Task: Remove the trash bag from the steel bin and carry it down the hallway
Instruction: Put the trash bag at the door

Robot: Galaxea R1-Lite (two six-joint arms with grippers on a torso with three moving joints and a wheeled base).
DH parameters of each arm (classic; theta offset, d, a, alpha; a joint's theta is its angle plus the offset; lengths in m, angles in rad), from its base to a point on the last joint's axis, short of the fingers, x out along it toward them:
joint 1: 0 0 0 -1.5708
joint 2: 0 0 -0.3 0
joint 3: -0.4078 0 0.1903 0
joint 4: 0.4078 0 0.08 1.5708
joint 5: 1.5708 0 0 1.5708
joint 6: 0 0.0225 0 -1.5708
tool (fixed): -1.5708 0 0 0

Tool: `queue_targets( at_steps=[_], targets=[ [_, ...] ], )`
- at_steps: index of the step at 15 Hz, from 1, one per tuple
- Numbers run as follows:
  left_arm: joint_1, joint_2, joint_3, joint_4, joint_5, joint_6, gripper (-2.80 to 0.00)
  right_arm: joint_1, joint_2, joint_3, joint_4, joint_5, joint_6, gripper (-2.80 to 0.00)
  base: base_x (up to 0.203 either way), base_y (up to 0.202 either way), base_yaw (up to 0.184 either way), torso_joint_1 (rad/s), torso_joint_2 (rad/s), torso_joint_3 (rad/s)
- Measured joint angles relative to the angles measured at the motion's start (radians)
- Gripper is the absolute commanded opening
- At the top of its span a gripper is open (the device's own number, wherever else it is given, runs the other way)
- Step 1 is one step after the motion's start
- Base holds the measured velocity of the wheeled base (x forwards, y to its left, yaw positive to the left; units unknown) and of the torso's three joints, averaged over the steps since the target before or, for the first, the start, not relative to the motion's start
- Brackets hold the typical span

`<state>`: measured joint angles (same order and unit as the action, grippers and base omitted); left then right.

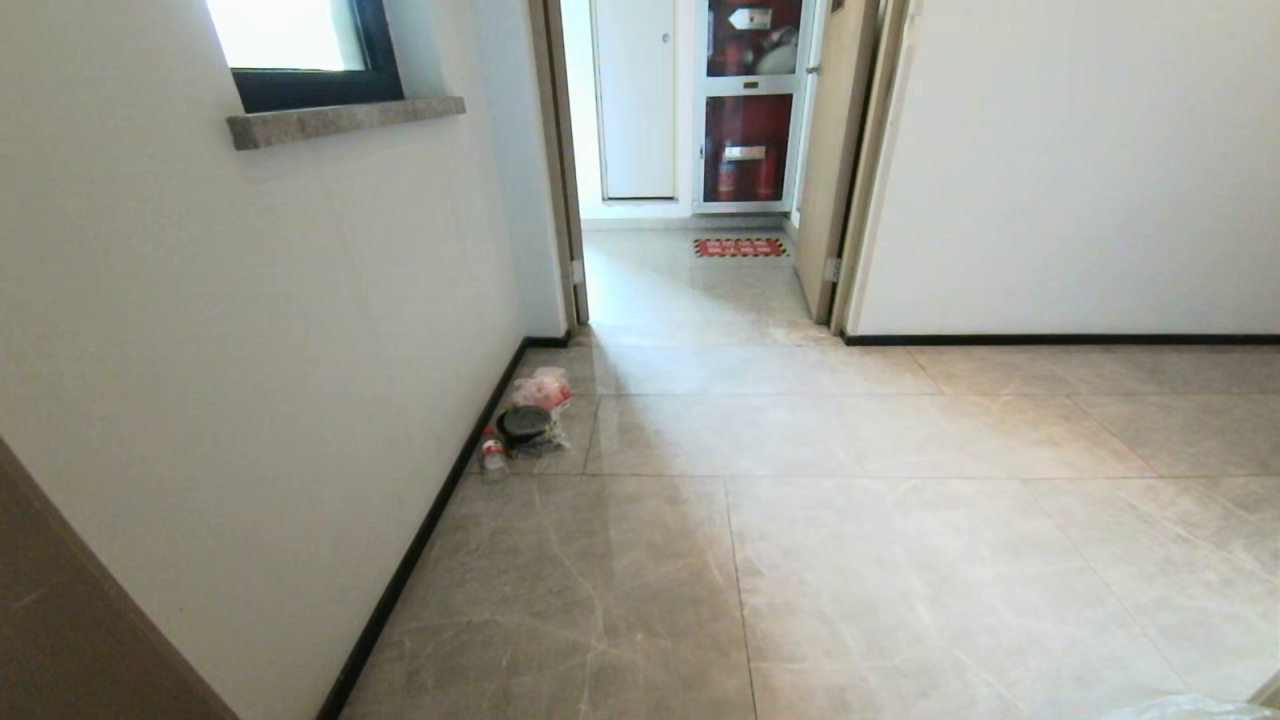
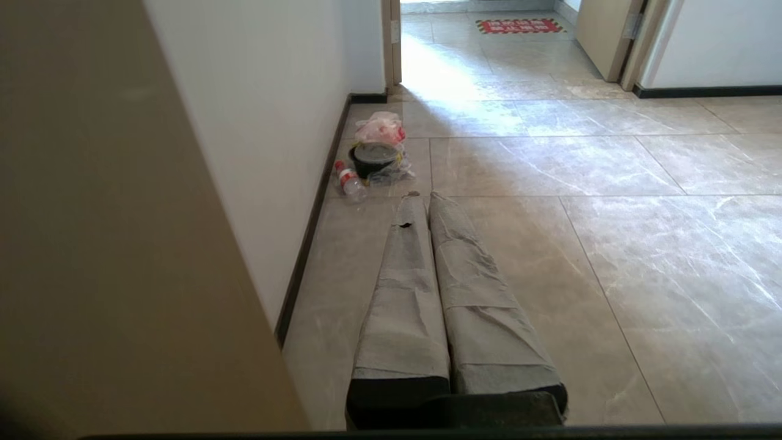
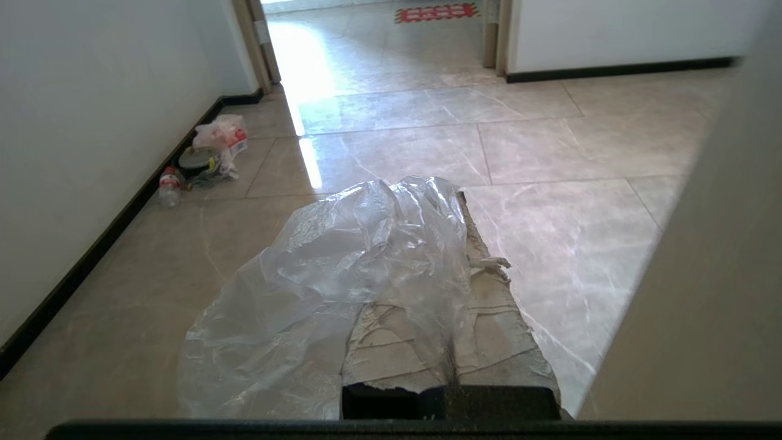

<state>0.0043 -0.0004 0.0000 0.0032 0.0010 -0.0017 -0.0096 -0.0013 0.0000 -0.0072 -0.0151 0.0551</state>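
Carrying the trash bag (image 3: 342, 263) down the hallway (image 1: 850, 540), the robot appears to be in the second half of its job: the bag is out, and no steel bin shows in any view. The right tool (image 3: 455, 201) is pressed together on the clear, wrinkly plastic, which drapes over its taped fingers (image 3: 489, 305) and spills down one side; a pale edge of the bag also shows at the bottom right corner of the head view. No rubbish can be made out through the film from here.

The left tool (image 2: 421, 197) is pressed together on nothing, its two taped fingers lying side by side. Both arms sit low and level, pointing straight ahead along the floor, each beside a brown panel at the frame's edge.

Ahead, a small heap of litter (image 1: 528, 415) — a pink-and-white bag, a dark round container and a small bottle (image 1: 492, 455) — lies against the left wall's black baseboard (image 1: 420, 545). Beyond it an open doorway (image 1: 690, 270) leads to a red floor mat (image 1: 740, 247) and a fire-equipment cabinet (image 1: 748, 100).

The next move likely calls for driving on toward the doorway, keeping the pinch firm and steering right of the litter.
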Motion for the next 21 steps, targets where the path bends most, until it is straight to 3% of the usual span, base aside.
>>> queue_targets(
  at_steps=[21],
  targets=[
    [0.000, 0.000, 0.000, 0.000, 0.000, 0.000, -2.80, 0.000, 0.000, 0.000, 0.000, 0.000, 0.000, -2.80, 0.195, 0.000, 0.000, 0.002, 0.00, 0.002]
  ],
)
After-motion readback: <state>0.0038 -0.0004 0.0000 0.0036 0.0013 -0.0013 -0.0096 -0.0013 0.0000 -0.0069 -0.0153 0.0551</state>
